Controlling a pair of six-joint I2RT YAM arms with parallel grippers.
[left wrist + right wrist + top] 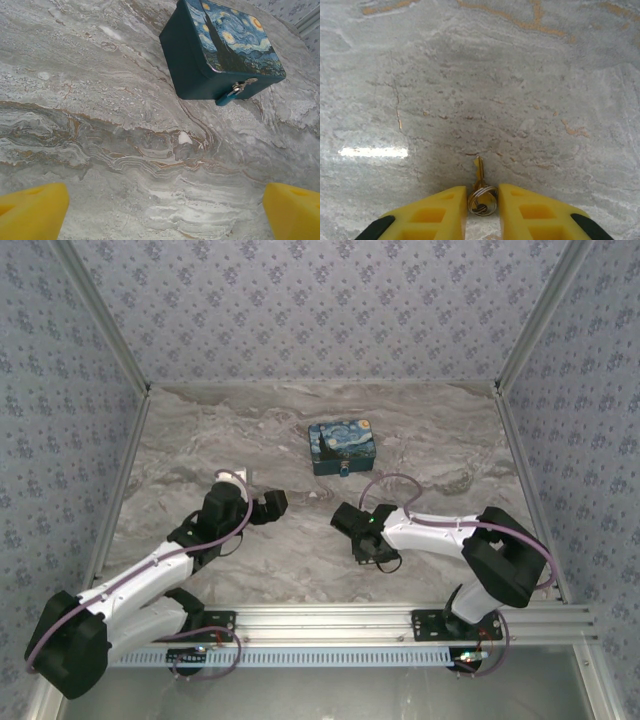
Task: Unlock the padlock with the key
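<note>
Tin box [342,447] on the counter [200,440], toward the far middle. Lid down; contents can't be seen. Painted top, dark teal sides. The padlock [231,94] hangs at the box's front face, on the latch just under the lid edge, teal body tilted down toward the counter. From the top view the padlock [343,470] is a small speck at the near side of the box.

My right gripper [482,197]: fingers drawn close together, still closing around the split ring of the key [478,172]. Key blade sticks out past the fingertips, pointing away from me, low over bare counter. Whether its tip touches the surface, I can't tell.

My left gripper [165,200]: fingers wide apart, holding nothing, above bare counter, with the box ahead and to the right.

Both grippers sit near mid-counter, apart from each other, nearer than the box. Open counter lies between them and the box. Patterned walls [300,300] close the left, far and right edges.
</note>
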